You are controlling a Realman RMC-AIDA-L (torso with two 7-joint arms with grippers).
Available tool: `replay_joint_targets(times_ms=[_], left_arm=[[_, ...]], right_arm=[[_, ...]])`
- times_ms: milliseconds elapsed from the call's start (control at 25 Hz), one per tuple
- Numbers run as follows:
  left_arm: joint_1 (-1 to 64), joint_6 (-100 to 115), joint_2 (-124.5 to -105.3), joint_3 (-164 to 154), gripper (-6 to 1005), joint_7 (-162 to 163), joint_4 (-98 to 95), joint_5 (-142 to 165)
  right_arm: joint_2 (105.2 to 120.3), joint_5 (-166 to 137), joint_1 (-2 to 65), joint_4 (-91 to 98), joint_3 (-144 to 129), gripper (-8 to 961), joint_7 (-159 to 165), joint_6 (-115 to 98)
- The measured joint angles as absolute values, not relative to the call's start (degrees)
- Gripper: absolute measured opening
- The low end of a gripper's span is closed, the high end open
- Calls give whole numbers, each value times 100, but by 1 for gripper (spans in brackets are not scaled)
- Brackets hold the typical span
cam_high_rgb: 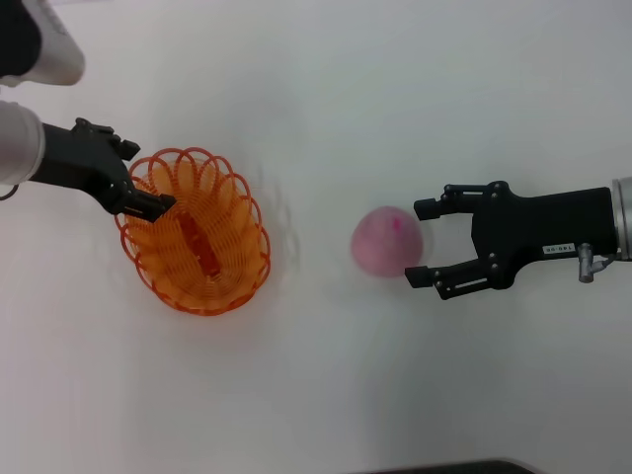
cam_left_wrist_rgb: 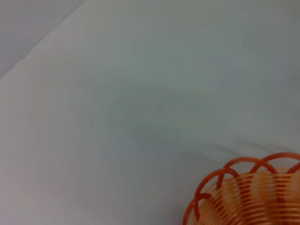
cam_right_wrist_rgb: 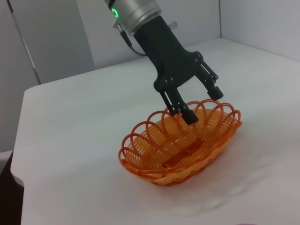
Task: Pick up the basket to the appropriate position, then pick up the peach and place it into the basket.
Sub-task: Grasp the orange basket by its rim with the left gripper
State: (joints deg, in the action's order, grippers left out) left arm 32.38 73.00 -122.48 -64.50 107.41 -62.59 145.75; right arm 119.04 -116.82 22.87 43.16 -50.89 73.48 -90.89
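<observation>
basket: your orange looped wire
peach: your pale pink, magenta spot
desk: plain white
tools: black

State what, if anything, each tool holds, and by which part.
Left tool straddles the basket's rim; closed grip unconfirmed. Right tool holds nothing, open beside the peach.

White table fills the head view, plain matte top, soft even light, faint shadows only. Dark strip at the near edge of the table. Right wrist view: table corner and edge visible, pale grey wall panels behind with a dark vertical seam, lighter wall on the other side, room corner between them
</observation>
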Motion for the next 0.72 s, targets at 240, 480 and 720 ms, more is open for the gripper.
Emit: replay_joint_targets(times_ms=[240,480,720], left_arm=[[3420,7109,-12361,-6456,859,10762,-6147,14965],[3520,7056,-12366,-6461,859,10759,-6033,14986],[3637,6992,-12360,-6469,797,10763,-5820,15014]], right_arm=[[11897,-11681,2291,4316,-5089,928,7348,-9088],[11891,-11680,2283,4316,-5089,927,7348,-9064],[11894,-11681,2303,4316,-5089,927,7348,-9052]])
